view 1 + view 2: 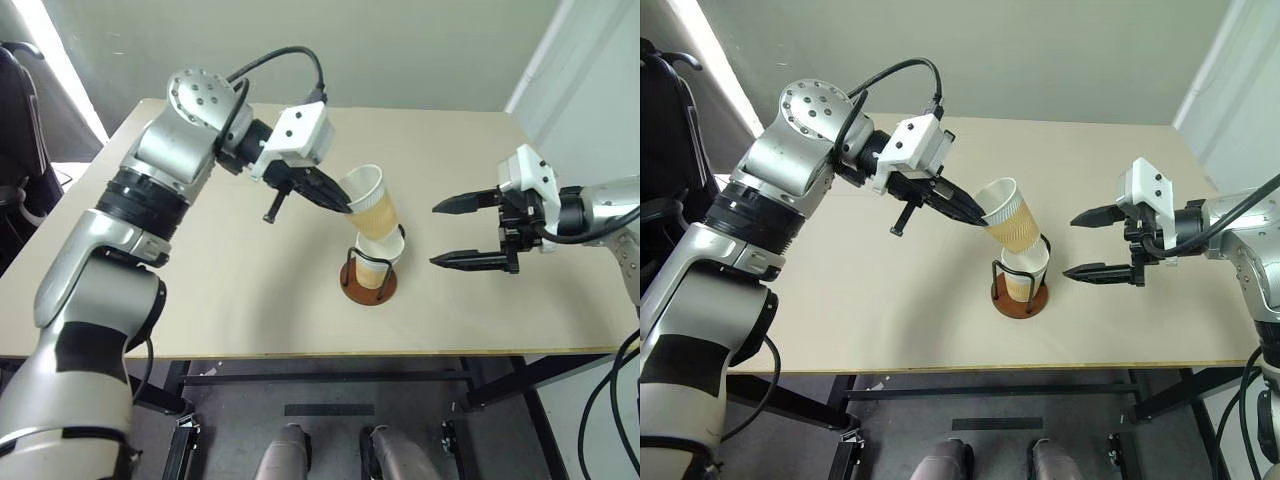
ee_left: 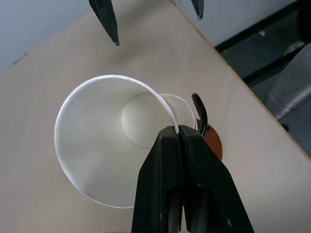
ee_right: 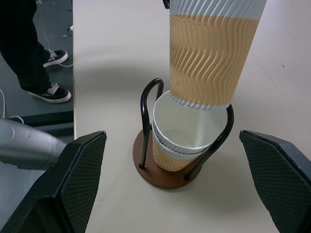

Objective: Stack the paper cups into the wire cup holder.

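My left gripper (image 1: 343, 205) is shut on the rim of a paper cup (image 1: 370, 205), white inside with a tan ribbed outside. The cup hangs tilted, with its bottom at the mouth of two nested paper cups (image 3: 187, 141). Whether it touches them I cannot tell. Those cups stand in the wire cup holder (image 1: 368, 290), black loops on a reddish-brown disc base (image 3: 160, 174), near the table's front middle. The left wrist view looks down into the held cup (image 2: 97, 145) past the pinched fingertips (image 2: 177, 131). To the holder's right, my right gripper (image 1: 434, 235) stands open and empty, pointing at it.
The beige table (image 1: 250, 290) has its front edge just below the holder. A person's legs and shoes (image 3: 29, 48) stand on the floor beyond the table's front edge. A dark chair (image 1: 15, 120) is at the far left.
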